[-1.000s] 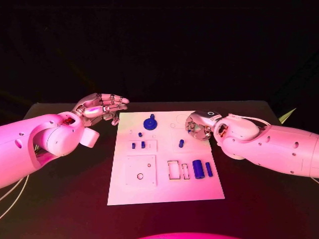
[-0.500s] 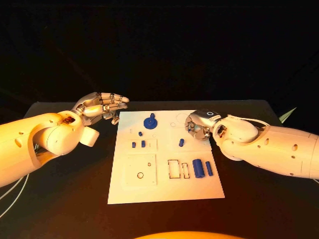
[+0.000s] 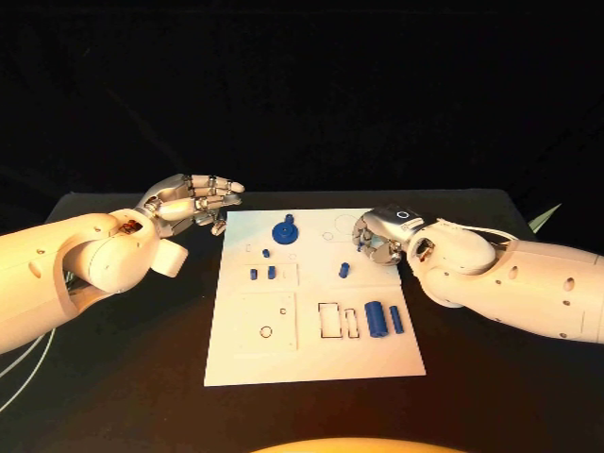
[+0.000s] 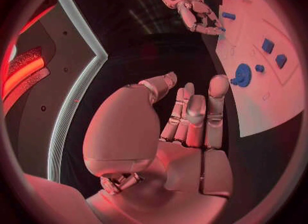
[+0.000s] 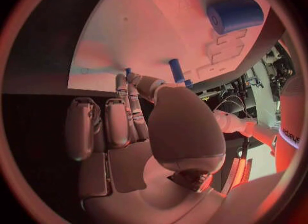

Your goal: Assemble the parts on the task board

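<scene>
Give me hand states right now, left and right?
Left hand: open, holding nothing, off the task board.
Right hand: cannot tell; fingers curled over the board's edge.

- A robotics lab or test bench, screened off in the dark.
- A black table [image 3: 493,396] stands against black backdrop all round.
- A white task board [image 3: 316,363] with cut-outs lies on it.
- Loose cables [image 5: 232,100] and equipment show at one side.

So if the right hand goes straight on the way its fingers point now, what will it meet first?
Probably the small blue peg on the task board: the right hand hovers at the board's right edge, fingers aimed toward it. Depth is unclear, so it may pass above.
</scene>
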Controlling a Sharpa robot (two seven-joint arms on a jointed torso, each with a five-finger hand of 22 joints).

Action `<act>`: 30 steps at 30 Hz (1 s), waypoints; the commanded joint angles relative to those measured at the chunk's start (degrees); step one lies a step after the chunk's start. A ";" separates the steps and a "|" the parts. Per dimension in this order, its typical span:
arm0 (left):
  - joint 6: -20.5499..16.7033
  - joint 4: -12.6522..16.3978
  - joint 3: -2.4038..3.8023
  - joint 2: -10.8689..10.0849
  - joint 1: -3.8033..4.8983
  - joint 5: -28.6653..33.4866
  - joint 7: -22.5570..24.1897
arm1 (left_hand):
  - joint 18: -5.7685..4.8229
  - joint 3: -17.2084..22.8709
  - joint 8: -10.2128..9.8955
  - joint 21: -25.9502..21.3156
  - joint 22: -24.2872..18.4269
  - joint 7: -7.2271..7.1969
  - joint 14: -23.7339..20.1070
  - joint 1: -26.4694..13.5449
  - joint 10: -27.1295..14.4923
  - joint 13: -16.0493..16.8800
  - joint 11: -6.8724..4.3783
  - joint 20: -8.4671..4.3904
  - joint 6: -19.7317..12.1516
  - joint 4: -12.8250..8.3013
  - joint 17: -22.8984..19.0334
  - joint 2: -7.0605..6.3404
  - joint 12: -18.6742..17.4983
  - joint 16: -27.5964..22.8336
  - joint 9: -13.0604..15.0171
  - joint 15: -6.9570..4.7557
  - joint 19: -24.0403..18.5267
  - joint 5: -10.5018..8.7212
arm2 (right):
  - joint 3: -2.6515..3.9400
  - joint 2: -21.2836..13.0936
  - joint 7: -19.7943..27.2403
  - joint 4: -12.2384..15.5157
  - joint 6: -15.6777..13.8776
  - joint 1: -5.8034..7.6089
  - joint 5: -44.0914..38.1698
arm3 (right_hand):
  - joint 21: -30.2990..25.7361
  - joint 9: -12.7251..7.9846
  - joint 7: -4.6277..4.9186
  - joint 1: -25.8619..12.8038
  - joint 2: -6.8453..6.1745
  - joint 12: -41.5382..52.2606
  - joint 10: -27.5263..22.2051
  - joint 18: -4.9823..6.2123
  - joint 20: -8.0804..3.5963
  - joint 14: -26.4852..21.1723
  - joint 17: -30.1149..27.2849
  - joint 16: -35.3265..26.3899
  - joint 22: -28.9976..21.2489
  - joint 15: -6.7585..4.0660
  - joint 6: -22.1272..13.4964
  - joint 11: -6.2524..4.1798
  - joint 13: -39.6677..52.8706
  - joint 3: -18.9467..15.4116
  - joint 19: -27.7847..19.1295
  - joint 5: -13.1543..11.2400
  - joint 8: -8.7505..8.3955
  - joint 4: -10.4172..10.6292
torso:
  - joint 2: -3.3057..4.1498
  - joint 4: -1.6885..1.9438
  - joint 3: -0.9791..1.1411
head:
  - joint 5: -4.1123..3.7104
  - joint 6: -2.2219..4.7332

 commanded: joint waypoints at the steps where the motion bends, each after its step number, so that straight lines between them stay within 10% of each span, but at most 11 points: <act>1: 0.58 -0.05 0.05 0.08 0.00 -0.11 0.30 | 0.28 -0.26 0.12 -0.33 -0.12 1.13 -0.30 -0.40 -0.36 -0.08 0.02 0.12 -0.64 -0.02 -0.10 -0.13 0.23 0.23 -0.09 0.22 -0.22 0.21 | 0.13 -0.60 -0.23 0.80 -2.62 0.23 -0.25 | 0.18 0.03 0.08 -0.07 0.26 -0.02 1.52 -1.00 -0.57 2.62 -0.01 0.35 2.23 -0.46 0.39 -0.93 0.08 0.05 0.59 0.39 0.35 -0.26 | 0.08 0.00 0.06 | 0.02 0.03; 17: 0.91 -0.72 0.05 0.37 -0.01 -0.11 0.25 | 0.28 -0.29 0.12 -0.32 -0.10 1.18 -0.32 -0.44 -0.43 -0.10 0.05 0.15 -0.82 0.02 -0.12 -0.13 0.26 0.24 -0.11 0.26 -0.22 0.22 | 0.58 -3.72 1.38 8.99 -6.64 0.97 2.72 | 0.44 0.22 0.03 -0.26 0.08 -0.14 1.78 -1.06 -0.64 2.66 0.18 0.58 2.51 -0.51 0.51 -0.99 0.10 0.13 0.69 0.57 0.47 -0.40 | -0.08 -0.11 0.08 | 1.39 0.20; 30: 1.25 -2.07 0.00 2.05 -0.19 -0.03 0.27 | 0.29 -0.32 0.17 -0.39 -0.17 1.22 -0.40 -0.47 -0.53 -0.12 0.10 0.19 -0.96 0.06 -0.21 -0.14 0.30 0.23 -0.12 0.30 -0.31 0.21 | 0.49 2.08 2.04 14.86 -4.48 0.07 2.73 | 0.26 0.28 0.04 -0.26 0.07 -0.23 1.82 -1.00 -0.68 2.64 0.02 0.49 2.34 -0.52 0.50 -1.00 0.10 0.22 0.61 0.67 0.48 -0.48 | -0.21 -0.03 -0.15 | 5.93 -0.34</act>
